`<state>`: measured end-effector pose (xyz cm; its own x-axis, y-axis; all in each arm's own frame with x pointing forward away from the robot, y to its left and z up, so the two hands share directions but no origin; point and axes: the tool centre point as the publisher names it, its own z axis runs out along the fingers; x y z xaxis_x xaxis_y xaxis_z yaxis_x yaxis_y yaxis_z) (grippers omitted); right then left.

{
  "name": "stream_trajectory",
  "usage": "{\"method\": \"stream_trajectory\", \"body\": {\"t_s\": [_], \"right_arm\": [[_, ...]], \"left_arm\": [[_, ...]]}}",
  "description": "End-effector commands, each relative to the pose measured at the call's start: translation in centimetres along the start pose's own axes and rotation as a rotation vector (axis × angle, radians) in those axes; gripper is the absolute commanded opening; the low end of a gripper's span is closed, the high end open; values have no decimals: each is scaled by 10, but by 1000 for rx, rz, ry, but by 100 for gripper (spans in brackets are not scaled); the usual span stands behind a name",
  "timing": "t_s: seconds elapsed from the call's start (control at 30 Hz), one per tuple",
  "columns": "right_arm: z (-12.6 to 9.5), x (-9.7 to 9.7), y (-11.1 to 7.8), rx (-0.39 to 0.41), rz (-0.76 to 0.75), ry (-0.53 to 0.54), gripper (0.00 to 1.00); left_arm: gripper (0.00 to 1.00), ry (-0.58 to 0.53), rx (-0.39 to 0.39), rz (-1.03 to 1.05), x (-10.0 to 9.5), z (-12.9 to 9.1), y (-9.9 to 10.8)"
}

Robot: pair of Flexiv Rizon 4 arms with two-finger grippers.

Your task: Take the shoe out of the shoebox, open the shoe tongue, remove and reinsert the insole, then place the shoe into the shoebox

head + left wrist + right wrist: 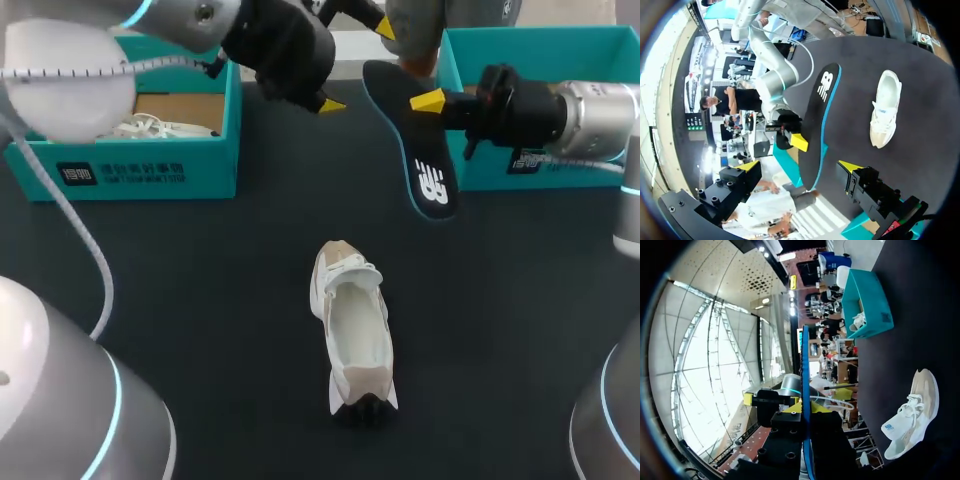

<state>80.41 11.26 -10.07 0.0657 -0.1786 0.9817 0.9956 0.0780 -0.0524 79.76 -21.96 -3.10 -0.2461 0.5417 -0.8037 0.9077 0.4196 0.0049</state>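
Lying upright on its sole at the middle of the dark table (200, 300), the shoe (352, 335) points its toe to about 12 o'clock and its heel to 6. Upper is white and looks like mesh, with beige panels at toe and heel, white laces bunched near the toe end and a dark tab at the back. The mouth gapes wide and shows a pale lining.

The insole (425, 165) is out of the shoe, up in the air at roughly 1 o'clock from it. It is a long thin flat piece, black on the face, with a teal edge and a white printed mark. The right gripper (425, 102) is clenched on it; the right wrist view shows the insole edge-on, pinched between both yellow tips. The left gripper (357, 66) sits at the insole's far end, at 12 o'clock, fingers spread wide and released.

A teal cardboard shoebox (150, 160) stands at 10 o'clock with a second white shoe (150, 127) inside. Another teal box (540, 60) stands at 2 o'clock.
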Motion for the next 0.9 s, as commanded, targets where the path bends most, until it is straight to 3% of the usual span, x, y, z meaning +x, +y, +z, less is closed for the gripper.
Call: {"method": "stream_trajectory", "body": {"t_s": [0.03,0.1,0.27,0.47,0.8,0.87,0.9], "right_arm": [[3,0,-4,17,12,10,0],[3,1,-5,17,11,13,0],[-4,3,-5,10,27,31,0],[-9,5,-7,4,52,57,0],[2,8,-14,28,50,65,0],[7,7,-15,32,53,64,0],[9,6,-16,37,55,65,0]], "left_arm": [[100,-165,0,3,7,0,0],[100,-165,0,3,7,0,0],[100,-307,11,49,15,5,4],[100,-344,44,84,25,14,6],[100,-410,53,100,32,32,10],[98,-423,61,102,32,34,10],[87,-425,62,107,32,36,9]]}}
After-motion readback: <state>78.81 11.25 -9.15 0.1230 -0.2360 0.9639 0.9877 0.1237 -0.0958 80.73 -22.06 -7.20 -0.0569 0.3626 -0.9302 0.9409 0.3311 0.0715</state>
